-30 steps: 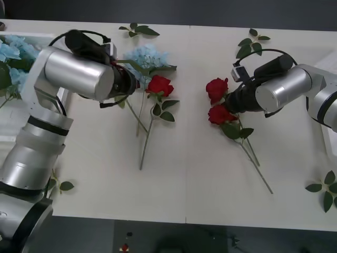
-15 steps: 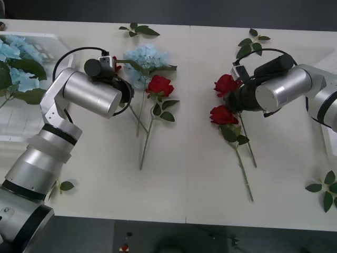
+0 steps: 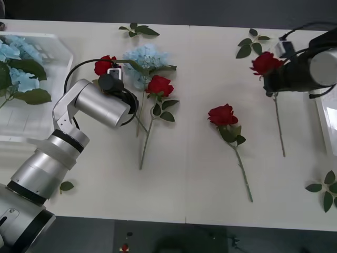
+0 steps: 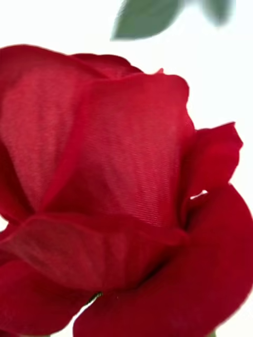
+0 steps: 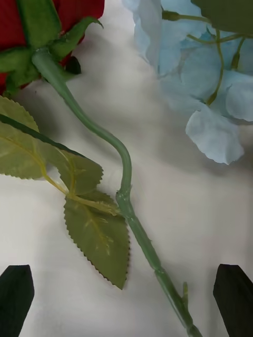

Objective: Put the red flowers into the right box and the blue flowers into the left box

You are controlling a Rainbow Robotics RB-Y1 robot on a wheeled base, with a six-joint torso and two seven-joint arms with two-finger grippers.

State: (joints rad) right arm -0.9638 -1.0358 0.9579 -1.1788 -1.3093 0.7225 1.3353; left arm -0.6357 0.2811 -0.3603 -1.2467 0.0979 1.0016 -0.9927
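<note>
My right gripper (image 3: 271,79) is at the far right, shut on a red flower (image 3: 265,62) just under its bloom; the thin stem hangs toward me. That bloom (image 4: 116,189) sits close up in the right wrist view. My left gripper (image 5: 126,300) is open above the table, its black fingers (image 5: 16,297) on either side of the stem (image 5: 126,210) of another red flower (image 3: 105,64). A blue flower (image 3: 147,56) lies just beyond it. Two more red flowers (image 3: 159,84) (image 3: 222,114) lie on the table. The left box (image 3: 31,124) holds blue flowers (image 3: 13,52). The right box (image 3: 326,118) shows at the right edge.
Loose green leaf sprigs lie at the far edge (image 3: 138,30), at the far right (image 3: 251,45), at the near right corner (image 3: 324,190) and near my left arm's base (image 3: 66,185). The table's front edge runs close to me.
My right gripper has lifted one red flower and carried it right and farther back, leaving the other one shifted on the table. My left arm has come down over the flowers.
</note>
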